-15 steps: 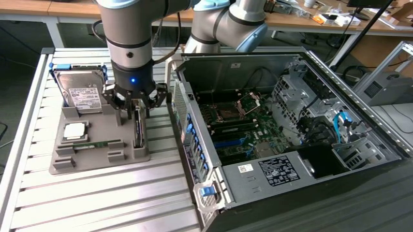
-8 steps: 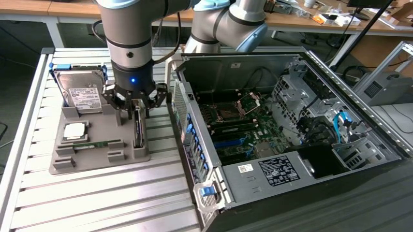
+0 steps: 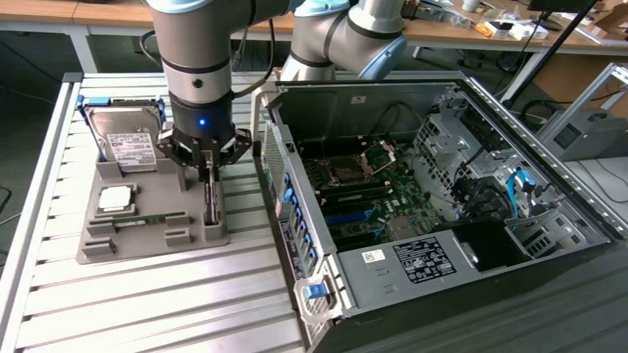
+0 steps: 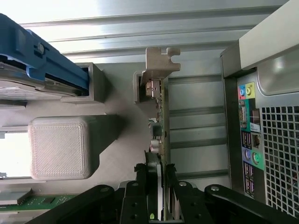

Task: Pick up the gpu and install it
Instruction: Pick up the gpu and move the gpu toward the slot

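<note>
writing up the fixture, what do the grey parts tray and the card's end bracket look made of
Grey tray: probably 3D-printed plastic, matte, with fine layer lines across its blocks. Card's end bracket: seems to be thin stamped sheet metal, dull pale finish, with a notched, bent tab.

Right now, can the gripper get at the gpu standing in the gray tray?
Probably yes. The gripper sits right over the gpu, which stands on edge in the gray tray. Nothing lies between them; the hard drive and the computer case are off to either side.
</note>
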Tool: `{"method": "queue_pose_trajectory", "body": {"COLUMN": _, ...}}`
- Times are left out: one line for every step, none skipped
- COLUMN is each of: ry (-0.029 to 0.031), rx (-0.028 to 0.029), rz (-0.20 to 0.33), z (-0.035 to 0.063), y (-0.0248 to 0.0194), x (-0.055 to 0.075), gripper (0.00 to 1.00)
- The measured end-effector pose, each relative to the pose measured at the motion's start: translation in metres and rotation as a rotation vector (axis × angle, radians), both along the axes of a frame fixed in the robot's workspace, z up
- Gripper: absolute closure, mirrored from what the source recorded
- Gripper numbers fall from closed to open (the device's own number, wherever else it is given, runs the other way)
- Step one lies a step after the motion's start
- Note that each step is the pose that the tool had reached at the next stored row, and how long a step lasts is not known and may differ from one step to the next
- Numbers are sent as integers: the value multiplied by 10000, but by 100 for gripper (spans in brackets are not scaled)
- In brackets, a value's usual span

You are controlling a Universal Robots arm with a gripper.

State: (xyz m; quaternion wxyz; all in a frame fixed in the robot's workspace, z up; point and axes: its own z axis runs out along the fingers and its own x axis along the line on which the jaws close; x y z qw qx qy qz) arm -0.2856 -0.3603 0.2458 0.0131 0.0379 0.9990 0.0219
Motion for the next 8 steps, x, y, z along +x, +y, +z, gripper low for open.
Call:
{"method": "queue_pose_trajectory", "body": {"ry": 0, "rx": 0, "rz": 0, "z": 0, "y": 0, "x": 0, "gripper": 73}}
{"method": "queue_pose_trajectory", "body": {"ry": 0, "rx": 1, "rz": 0, "z": 0, "y": 0, "x": 0, "gripper": 73}}
{"method": "queue_pose_trajectory", "body": {"ry": 0, "rx": 2, "rz": 0, "z": 0, "y": 0, "x": 0, "gripper": 73}}
{"method": "queue_pose_trajectory", "body": {"ry": 0, "rx": 2, "rz": 0, "z": 0, "y": 0, "x": 0, "gripper": 73}}
{"method": "queue_pose_trajectory", "body": {"ry": 0, "rx": 3, "rz": 0, "z": 0, "y": 0, "x": 0, "gripper": 73}}
{"method": "queue_pose_trajectory", "body": {"ry": 1, "rx": 3, "rz": 0, "z": 0, "y": 0, "x": 0, "gripper": 73}}
{"method": "queue_pose_trajectory", "body": {"ry": 0, "rx": 3, "rz": 0, "z": 0, "y": 0, "x": 0, "gripper": 73}}
{"method": "queue_pose_trajectory", "body": {"ry": 0, "rx": 3, "rz": 0, "z": 0, "y": 0, "x": 0, "gripper": 73}}
